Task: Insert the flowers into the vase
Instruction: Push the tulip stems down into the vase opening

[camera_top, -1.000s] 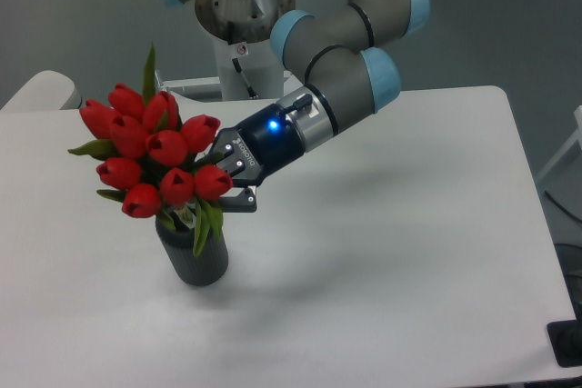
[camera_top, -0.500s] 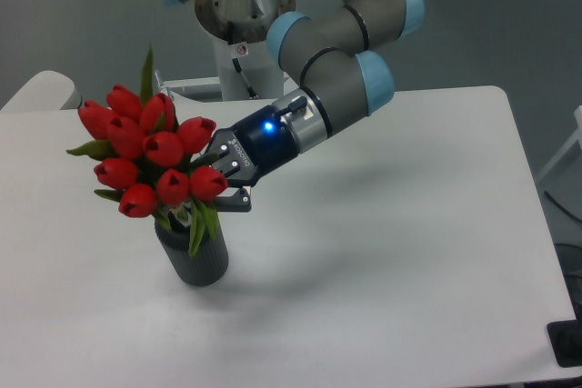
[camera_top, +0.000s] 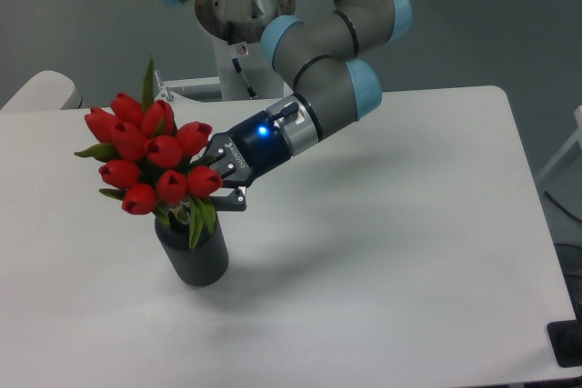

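The gripper (camera_top: 211,186) reaches in from the right at a downward slant, its 2 black fingers (camera_top: 232,202) pressed in among the lower buds and leaves of the flowers (camera_top: 150,156); whether they are closed on the stems or already slack I cannot tell, since the blooms hide the tips. The bunch stands nearly upright, leaning a little to the left, with its stems dropping into the mouth of the vase (camera_top: 194,256), so the insertion looks still under way. What seems left, by my reading, is lowering the stems fully, letting go, and drawing the fingers out without dragging a bud or tipping the pot. The vase sits toward the left side of the table (camera_top: 409,270), nearer its front edge than its back one, with bare white top on all sides of it. To the right and front there is plenty of open surface, so a retreat back along the arm's own line, up and rightward, looks the safest. The arm's base (camera_top: 244,6) stands behind the back edge, close behind the bunch.
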`<state>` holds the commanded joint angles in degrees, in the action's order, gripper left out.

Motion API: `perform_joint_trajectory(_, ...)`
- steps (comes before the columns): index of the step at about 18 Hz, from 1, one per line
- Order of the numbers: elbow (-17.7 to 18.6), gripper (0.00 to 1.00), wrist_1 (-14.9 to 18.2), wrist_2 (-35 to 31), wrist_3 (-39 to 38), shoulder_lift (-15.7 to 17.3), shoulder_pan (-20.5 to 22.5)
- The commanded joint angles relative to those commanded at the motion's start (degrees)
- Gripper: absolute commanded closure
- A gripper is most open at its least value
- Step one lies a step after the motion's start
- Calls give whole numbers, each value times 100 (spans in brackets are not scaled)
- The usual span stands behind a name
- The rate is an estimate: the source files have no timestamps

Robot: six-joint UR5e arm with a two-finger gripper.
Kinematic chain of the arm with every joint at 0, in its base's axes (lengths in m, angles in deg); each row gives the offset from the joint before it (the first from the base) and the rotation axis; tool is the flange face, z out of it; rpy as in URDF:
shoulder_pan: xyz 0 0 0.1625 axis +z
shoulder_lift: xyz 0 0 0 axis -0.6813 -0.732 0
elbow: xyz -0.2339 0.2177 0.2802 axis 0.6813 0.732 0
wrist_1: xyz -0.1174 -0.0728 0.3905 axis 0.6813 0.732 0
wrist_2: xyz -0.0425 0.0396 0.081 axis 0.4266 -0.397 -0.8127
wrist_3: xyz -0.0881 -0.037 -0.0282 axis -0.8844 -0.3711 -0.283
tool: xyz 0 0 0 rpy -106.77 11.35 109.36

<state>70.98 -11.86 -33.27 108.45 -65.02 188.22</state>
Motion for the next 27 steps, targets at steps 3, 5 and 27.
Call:
perform_joint_trajectory(3,159,84,0,0,327,-35,44)
perform_joint_trajectory(5,159,82,0,-9,380,-88,53)
perform_joint_trajectory(27,405,16,-9,-79,679,-404,307)
